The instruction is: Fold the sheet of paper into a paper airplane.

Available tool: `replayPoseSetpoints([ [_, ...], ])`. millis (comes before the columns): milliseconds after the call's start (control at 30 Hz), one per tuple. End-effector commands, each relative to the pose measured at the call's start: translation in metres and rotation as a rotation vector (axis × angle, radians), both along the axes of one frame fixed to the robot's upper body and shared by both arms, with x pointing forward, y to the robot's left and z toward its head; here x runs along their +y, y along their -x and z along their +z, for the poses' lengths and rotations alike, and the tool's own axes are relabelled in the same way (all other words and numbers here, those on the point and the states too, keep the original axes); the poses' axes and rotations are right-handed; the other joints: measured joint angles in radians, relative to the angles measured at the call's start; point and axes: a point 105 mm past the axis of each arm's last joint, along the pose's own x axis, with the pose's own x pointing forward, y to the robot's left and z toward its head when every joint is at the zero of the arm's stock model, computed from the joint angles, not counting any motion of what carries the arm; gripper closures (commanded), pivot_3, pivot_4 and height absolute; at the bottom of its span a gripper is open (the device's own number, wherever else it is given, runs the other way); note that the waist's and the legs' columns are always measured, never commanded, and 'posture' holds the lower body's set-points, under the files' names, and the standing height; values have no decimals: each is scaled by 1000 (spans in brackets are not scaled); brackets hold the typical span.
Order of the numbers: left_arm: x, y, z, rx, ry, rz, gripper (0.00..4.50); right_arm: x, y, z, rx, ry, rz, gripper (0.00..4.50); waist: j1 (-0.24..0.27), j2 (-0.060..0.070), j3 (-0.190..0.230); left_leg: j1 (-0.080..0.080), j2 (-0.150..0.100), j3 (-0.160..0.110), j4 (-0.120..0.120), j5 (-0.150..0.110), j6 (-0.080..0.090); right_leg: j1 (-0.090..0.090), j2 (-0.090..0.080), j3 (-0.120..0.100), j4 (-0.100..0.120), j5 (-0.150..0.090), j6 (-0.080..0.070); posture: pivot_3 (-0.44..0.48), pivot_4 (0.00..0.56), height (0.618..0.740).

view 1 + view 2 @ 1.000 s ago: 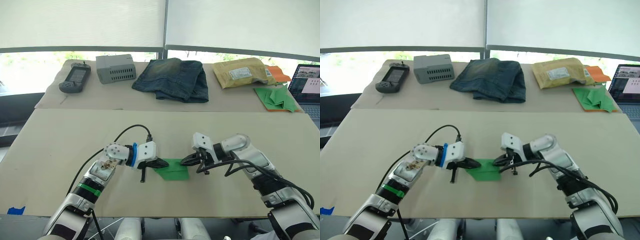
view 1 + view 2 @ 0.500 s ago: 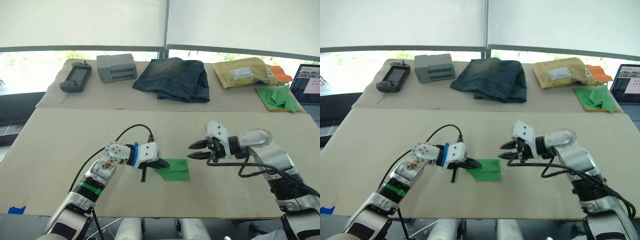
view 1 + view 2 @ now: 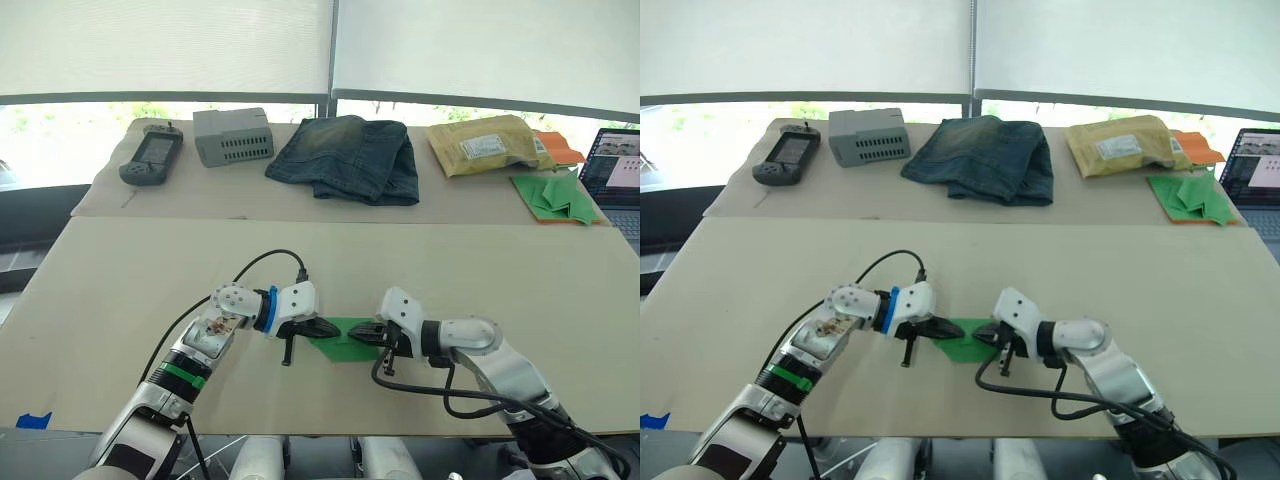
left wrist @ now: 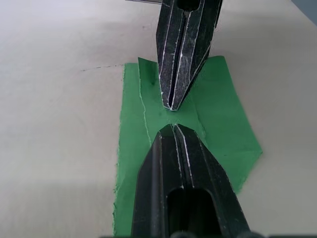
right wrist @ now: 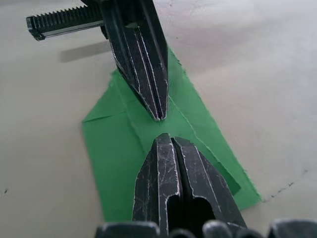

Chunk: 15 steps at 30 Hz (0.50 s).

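The sheet of paper (image 3: 345, 338), bright green and partly folded into a wedge with visible creases, lay flat on the near desk (image 3: 120, 300), about midway along its width and closer to the front edge than to the back. The left gripper (image 3: 328, 328) pressed down on the paper's left part, both black fingers closed flat against each other, nothing between them. The right gripper (image 3: 362, 334) came in from the opposite side, its fingers likewise closed together, tips resting on the paper's right part. In the wrist views the two closed tips pointed at one another, nearly meeting over a crease near the paper's middle. A black cable (image 3: 262, 258) looped up from the left wrist. On the far desk (image 3: 240, 195), along its back edge from the left corner: a dark handheld device (image 3: 150, 156), a grey box (image 3: 232, 135), folded jeans (image 3: 350, 158) near the centre, and a yellow padded envelope (image 3: 486, 143). Toward the far right corner sat a pile of green paper shapes (image 3: 552, 195) on an orange sheet (image 3: 556, 148), with a laptop (image 3: 612, 175) at the right edge.
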Motion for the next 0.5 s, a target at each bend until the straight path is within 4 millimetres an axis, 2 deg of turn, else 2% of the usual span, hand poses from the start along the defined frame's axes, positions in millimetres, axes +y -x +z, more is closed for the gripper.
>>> replayPoseSetpoints([
  [33,5,5,-11,30,-51,-8,4500,-5,0,-7,10,29,-40,4459,0,0,0,0,0,0,0,0,0,0,0,0,0,0,0,0,150,728],
  [167,7,6,-12,29,-60,-8,4500,-31,-1,-11,23,57,-106,4459,2,0,0,0,0,0,0,0,0,1,0,0,0,0,0,0,150,728],
  [333,6,6,-13,29,-56,-8,4500,-56,-11,0,-4,60,-198,4459,4,0,0,0,0,0,0,0,0,2,-1,0,-1,0,0,0,150,728],
  [433,4,6,-11,27,-45,-12,4500,-59,-11,6,-19,41,-207,4459,4,0,-1,0,0,0,0,0,0,1,-1,0,-1,0,0,0,150,728],
  [500,3,7,-10,31,-37,-13,4500,-54,-10,18,-49,-12,-187,4459,4,0,-1,0,0,0,0,0,0,1,0,0,-1,0,0,0,150,728],
])
